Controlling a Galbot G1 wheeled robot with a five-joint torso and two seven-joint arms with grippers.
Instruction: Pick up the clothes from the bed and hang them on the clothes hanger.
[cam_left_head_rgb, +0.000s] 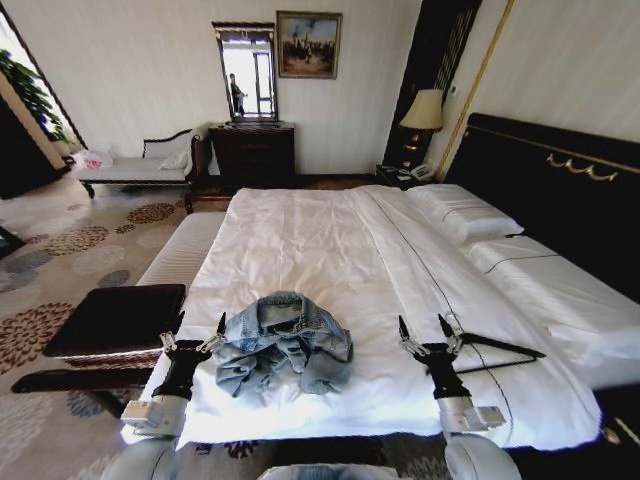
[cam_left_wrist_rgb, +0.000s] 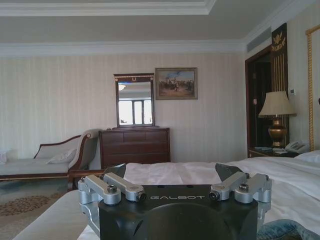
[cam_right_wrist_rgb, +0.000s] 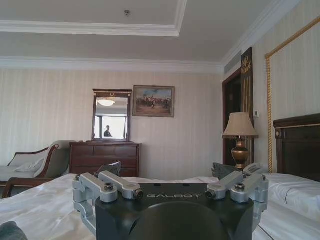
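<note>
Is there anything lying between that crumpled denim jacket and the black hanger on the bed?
Nothing visible does. Only bare white quilt lies between the denim jacket and the hanger. The open right gripper hovers over that stretch, beside the hanger.

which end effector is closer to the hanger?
The right end effector: the black clothes hanger lies just beside it on the bed. The left end effector sits beside the denim jacket.

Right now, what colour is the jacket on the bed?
Faded light-blue denim jacket, clearest in the head view.
</note>
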